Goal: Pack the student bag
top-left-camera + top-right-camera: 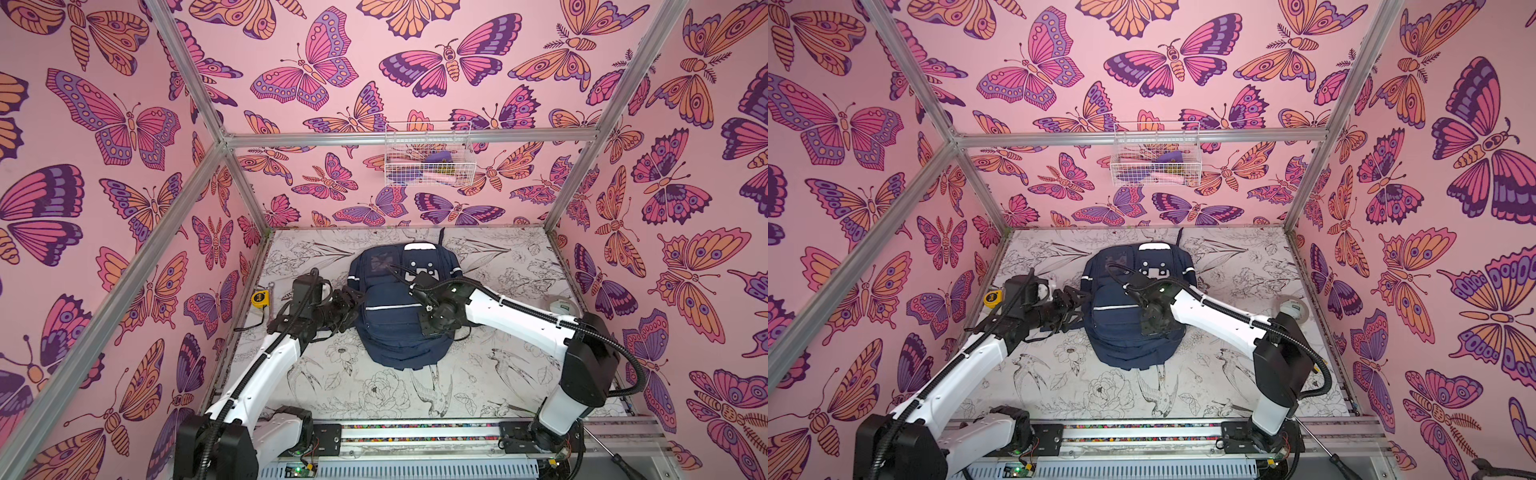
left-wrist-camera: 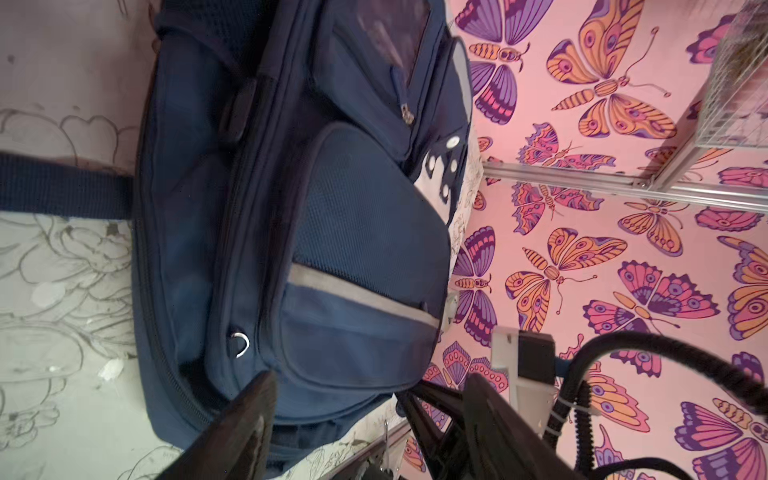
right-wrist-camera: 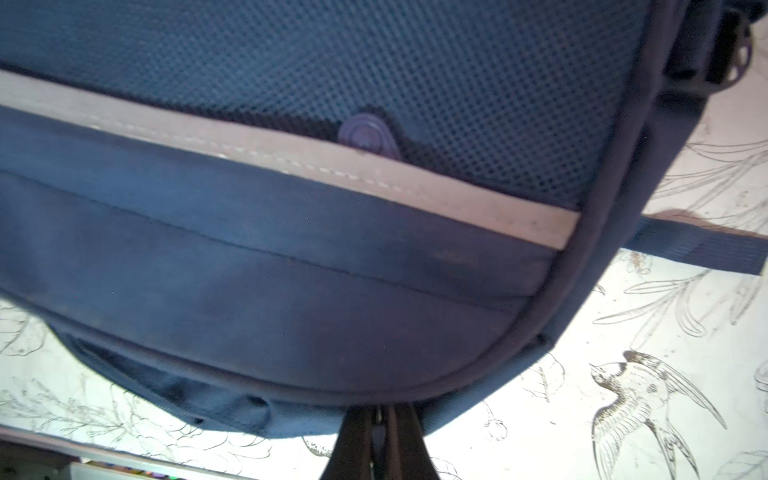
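the left gripper (image 2: 370, 388) stands with its jaws spread wide and empty, right at the side of the student bag (image 2: 332, 249). one finger (image 2: 249, 415) overlaps the navy fabric, though i cannot tell if it touches. the right gripper (image 3: 378, 419) is clenched tight at the bag's lower rim, tips pressed together; whether any fabric is pinched i cannot tell. in both top views the bag (image 1: 390, 328) (image 1: 1121, 332) lies flat, front up, in the middle of the bench (image 1: 478, 374), between the two arms. a yellow tape measure (image 1: 260, 299) sits near the bench's left edge.
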{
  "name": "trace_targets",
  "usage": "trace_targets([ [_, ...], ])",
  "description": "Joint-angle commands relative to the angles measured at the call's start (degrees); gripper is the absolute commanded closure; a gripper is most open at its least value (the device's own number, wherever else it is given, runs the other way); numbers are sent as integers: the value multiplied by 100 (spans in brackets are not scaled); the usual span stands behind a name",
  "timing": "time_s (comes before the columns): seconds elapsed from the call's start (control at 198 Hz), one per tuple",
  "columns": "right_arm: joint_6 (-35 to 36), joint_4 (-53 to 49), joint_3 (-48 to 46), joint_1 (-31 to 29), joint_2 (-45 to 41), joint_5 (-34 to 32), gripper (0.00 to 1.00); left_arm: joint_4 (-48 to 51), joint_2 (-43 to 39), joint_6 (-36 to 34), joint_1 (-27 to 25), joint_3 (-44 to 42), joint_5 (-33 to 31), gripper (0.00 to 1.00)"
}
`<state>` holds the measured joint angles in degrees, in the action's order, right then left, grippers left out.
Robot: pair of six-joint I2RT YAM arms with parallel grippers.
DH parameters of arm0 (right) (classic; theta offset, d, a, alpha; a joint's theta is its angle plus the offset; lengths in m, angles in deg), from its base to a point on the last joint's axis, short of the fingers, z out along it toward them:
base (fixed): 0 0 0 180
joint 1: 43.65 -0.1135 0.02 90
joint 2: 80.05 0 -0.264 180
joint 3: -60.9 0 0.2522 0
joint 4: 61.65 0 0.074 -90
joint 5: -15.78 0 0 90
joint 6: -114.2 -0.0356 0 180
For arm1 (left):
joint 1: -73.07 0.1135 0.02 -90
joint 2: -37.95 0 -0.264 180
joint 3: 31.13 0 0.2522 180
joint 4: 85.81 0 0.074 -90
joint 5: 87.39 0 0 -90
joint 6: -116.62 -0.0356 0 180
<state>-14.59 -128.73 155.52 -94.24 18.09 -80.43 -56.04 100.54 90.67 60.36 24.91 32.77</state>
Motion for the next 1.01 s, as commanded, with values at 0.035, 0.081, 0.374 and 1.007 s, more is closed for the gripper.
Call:
trace_targets([
  [0.035,129,370,72,-4,-200,370,100,482,-273,561,-607,-71,-212,21],
  [0.081,127,420,39,-4,-241,375,100,479,-242,790,-892,-61,-322,20],
  [0.374,22,751,-478,-4,-632,464,100,-475,866,1347,-1690,244,-577,26],
  [1.007,599,635,-1001,332,-1223,308,100,-793,1493,1167,-1658,314,-750,100],
])
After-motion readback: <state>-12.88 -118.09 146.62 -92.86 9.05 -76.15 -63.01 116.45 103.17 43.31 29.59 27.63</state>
